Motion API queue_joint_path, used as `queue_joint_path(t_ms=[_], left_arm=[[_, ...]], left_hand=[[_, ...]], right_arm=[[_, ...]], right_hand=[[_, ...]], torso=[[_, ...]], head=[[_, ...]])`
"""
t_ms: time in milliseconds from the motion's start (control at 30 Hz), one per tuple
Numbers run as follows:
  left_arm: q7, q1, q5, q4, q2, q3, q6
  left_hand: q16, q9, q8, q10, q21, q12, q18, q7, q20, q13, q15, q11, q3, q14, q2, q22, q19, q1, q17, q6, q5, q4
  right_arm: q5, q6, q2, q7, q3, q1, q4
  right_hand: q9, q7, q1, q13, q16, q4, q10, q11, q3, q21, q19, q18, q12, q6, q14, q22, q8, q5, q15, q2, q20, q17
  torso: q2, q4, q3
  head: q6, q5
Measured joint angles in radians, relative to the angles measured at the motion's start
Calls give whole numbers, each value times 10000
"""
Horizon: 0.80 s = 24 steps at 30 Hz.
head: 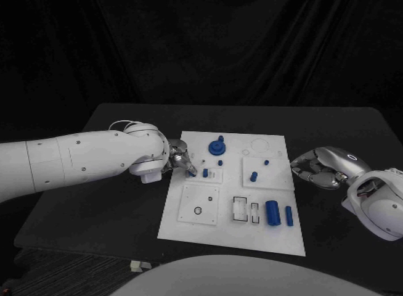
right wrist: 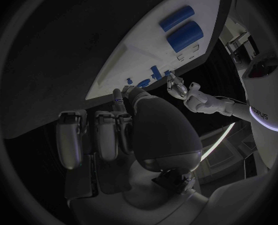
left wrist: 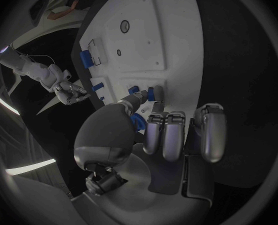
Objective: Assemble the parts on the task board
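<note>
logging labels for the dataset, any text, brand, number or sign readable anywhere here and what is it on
No text can be read with certainty.
Robot body: a short line of dark letters, too small and blurred to read.
Task board: no print visible.
Blue parts: no markings visible.

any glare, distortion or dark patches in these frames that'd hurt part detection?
Head view: white task board is evenly lit without glare, the blue parts contrast well, and the surroundings are black. Left wrist view: fisheye bends the board's edges; the left hand covers the middle. Right wrist view: same bending; the right hand is dim, and a bright light streak sits beside it.
</note>
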Motion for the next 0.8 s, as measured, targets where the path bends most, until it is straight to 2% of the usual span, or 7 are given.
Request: queue_joint_path(t_ms=[67,133,300,367,500,533,800], left_arm=[[-3,0,0,-21,10,0,2],[-14,0,0,-37,15,-1,2],[-88,-1,-11,-93,24,-14,1],[-113,-5,-13,-98,33,-15,2],[-145,-5,-13,-103,37,-10,15],[-147,-5,-13,-104,38,-10,19],[-144,-5,-8,-111,42,-4,47]], left_hand=[[0,0,1,0,0,0,1,0,0,0,0,0,-88,0,60,0,0,-60,0,1,-362,88],[0,-11,16,0,0,0,0,-3,0,0,0,0,-231,0,94,0,0,-183,0,3,-905,230],[0,-133,-38,0,0,0,0,-5,0,0,0,0,-789,0,21,0,0,-513,0,44,-1804,700],[0,-185,-67,0,-40,0,0,13,37,0,0,0,-1146,0,-33,0,-36,-709,0,91,-2269,978],[0,-247,-146,0,-105,0,14,-1,72,0,0,0,-1754,0,-155,0,-72,-962,0,105,-2442,1338],[0,-248,-148,0,-156,0,161,5,105,0,0,0,-1852,0,-157,0,-105,-1052,0,100,-2442,1407],[0,-53,-46,-36,-232,0,162,123,124,0,0,36,-2721,0,-195,0,-196,-1394,0,-21,-2481,1976]], right_arm=[[0,1,4,0,0,0,0],[0,2,5,-1,0,-1,0],[0,6,0,-5,0,-2,0],[0,7,-1,-6,0,-2,0],[0,11,3,-8,0,-3,0],[0,12,6,-8,0,-3,0],[0,20,21,-9,0,-5,-11]], right_hand=[[1,0,0,0,0,0,0,0,0,0,0,-1,0,0,0,0,0,0,0,0,0,0],[1,0,0,0,0,0,0,0,0,0,0,0,0,0,0,0,0,0,0,0,0,0],[1,0,0,-1,0,0,0,0,0,0,0,-1,0,0,0,8,0,0,0,0,0,0],[1,0,0,-1,0,-1,0,0,0,0,0,0,0,0,0,8,0,0,0,0,0,0],[1,0,0,-1,0,-29,0,0,29,0,0,0,0,0,0,8,0,0,0,0,0,0],[1,0,0,-1,0,-29,0,0,29,0,0,0,0,0,0,8,0,0,0,0,0,0],[2,0,0,-1,0,-29,0,0,28,0,0,0,0,0,0,6,0,0,0,0,0,0]], torso=[[4,0,1],[5,-1,0],[8,-2,0],[7,-2,1],[5,1,3],[5,3,3],[0,4,3]], head=[[0,0],[0,-12],[0,-18],[0,-23],[0,-29],[0,-30],[0,-15]])
